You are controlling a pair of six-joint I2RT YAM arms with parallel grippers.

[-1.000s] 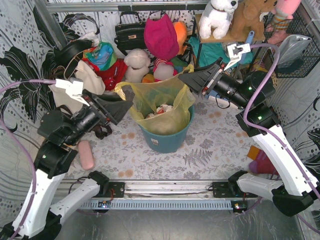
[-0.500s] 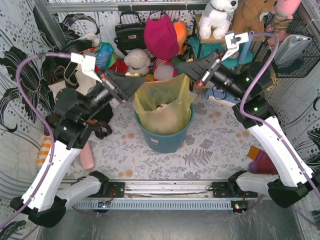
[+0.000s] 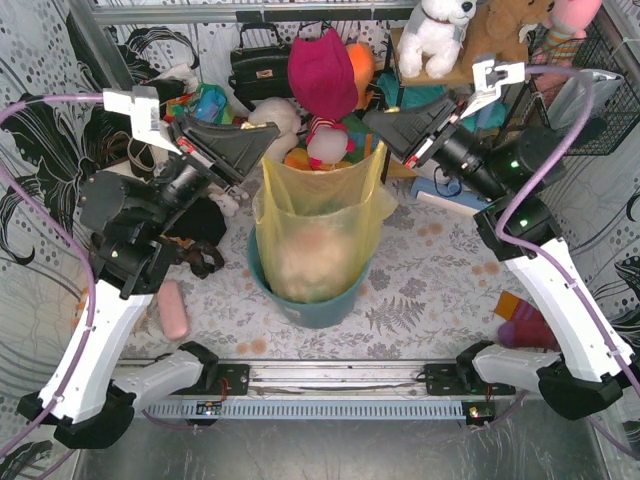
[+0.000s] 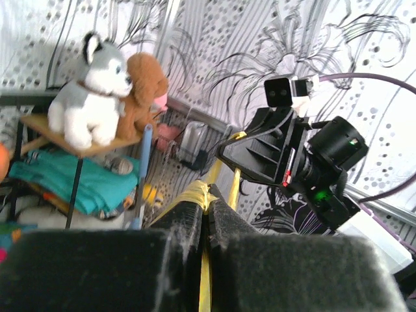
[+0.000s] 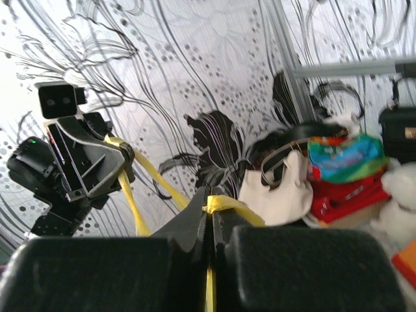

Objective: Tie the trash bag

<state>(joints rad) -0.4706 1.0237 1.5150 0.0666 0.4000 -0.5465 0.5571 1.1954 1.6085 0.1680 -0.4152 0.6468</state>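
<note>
The trash bag (image 3: pixel 318 235) is thin yellow-green plastic, pulled up tall out of the teal bucket (image 3: pixel 310 305), with crumpled paper showing faintly through it. My left gripper (image 3: pixel 262 150) is shut on the bag's left top corner. My right gripper (image 3: pixel 378 128) is shut on the right top corner. In the left wrist view the yellow rim (image 4: pixel 196 194) is pinched between the closed pads, and the right gripper (image 4: pixel 227 148) faces it. In the right wrist view the rim (image 5: pixel 229 207) is pinched likewise, with the left gripper (image 5: pixel 123 156) opposite.
Behind the bucket lie plush toys (image 3: pixel 322 75), a black handbag (image 3: pixel 258 62) and a cream tote (image 5: pixel 286 185). A small shelf (image 4: pixel 84 144) holds a husky and a brown plush. A pink object (image 3: pixel 173 308) lies left of the bucket, a wire basket (image 3: pixel 600 100) hangs at the far right.
Both grippers closed on the bag's top corners and rose, drawing the bag up out of the bucket. The bag's mouth now stands stretched and tall between them.
</note>
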